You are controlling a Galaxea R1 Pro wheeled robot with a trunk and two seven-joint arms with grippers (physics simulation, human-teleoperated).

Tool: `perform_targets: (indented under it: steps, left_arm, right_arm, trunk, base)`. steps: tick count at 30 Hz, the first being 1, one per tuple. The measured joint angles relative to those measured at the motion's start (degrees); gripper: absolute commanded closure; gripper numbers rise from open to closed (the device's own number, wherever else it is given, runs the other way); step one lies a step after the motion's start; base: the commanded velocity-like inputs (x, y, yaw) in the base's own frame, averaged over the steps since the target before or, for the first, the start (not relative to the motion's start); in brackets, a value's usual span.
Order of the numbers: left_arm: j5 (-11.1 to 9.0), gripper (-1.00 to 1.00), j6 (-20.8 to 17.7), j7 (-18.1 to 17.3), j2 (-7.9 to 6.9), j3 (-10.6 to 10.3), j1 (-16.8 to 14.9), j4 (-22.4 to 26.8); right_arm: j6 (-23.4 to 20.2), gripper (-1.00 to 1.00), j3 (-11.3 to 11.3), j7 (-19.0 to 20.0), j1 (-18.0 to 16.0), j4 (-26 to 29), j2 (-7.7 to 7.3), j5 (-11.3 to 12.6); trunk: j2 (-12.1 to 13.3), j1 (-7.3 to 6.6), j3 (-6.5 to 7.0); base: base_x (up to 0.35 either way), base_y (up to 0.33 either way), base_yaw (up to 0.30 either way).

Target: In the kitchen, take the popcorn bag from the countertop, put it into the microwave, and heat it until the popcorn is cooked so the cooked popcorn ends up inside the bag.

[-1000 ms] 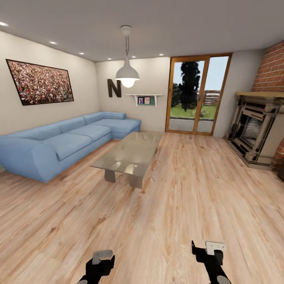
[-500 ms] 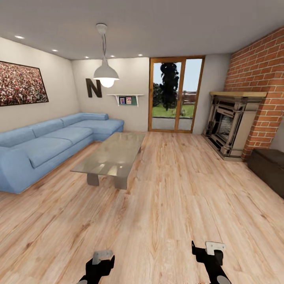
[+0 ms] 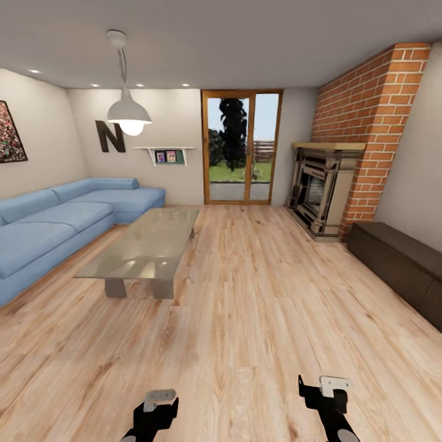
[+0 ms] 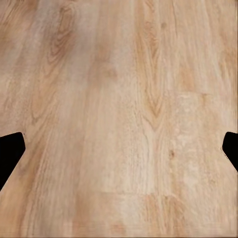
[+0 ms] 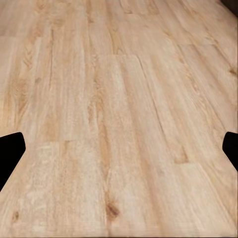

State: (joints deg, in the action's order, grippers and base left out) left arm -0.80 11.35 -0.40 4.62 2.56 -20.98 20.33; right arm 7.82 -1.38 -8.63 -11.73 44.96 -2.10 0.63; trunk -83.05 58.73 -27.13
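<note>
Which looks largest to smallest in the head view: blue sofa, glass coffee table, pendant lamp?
1. blue sofa
2. glass coffee table
3. pendant lamp
The sofa runs off the picture's edge, so its full size is unsure.

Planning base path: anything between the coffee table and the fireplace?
Head view: just bare wood floor between the coffee table and the fireplace.

The sofa (image 3: 55, 227) stands at 10 o'clock along the left wall. The coffee table (image 3: 144, 248) stands just to its right, at 11 o'clock. The glass door (image 3: 240, 147) is at 12 o'clock in the far wall. The fireplace (image 3: 319, 187) stands at 1 o'clock, the low cabinet (image 3: 399, 264) at 2 o'clock. A lamp (image 3: 129, 113) hangs above the coffee table.
</note>
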Motion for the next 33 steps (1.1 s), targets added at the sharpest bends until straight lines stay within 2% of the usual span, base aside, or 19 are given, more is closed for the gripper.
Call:
perform_targets:
  steps: [33]
  left_arm:
    - [0.0,-1.00,0.0,0.0,0.00,-0.1,0.0,0.0]
  right_arm:
    - [0.1,-1.00,0.0,0.0,-0.1,-0.1,-0.02,0.0]
  trunk:
    - [0.0,0.00,0.00]
  base:
    - [0.000,0.000,-0.300]
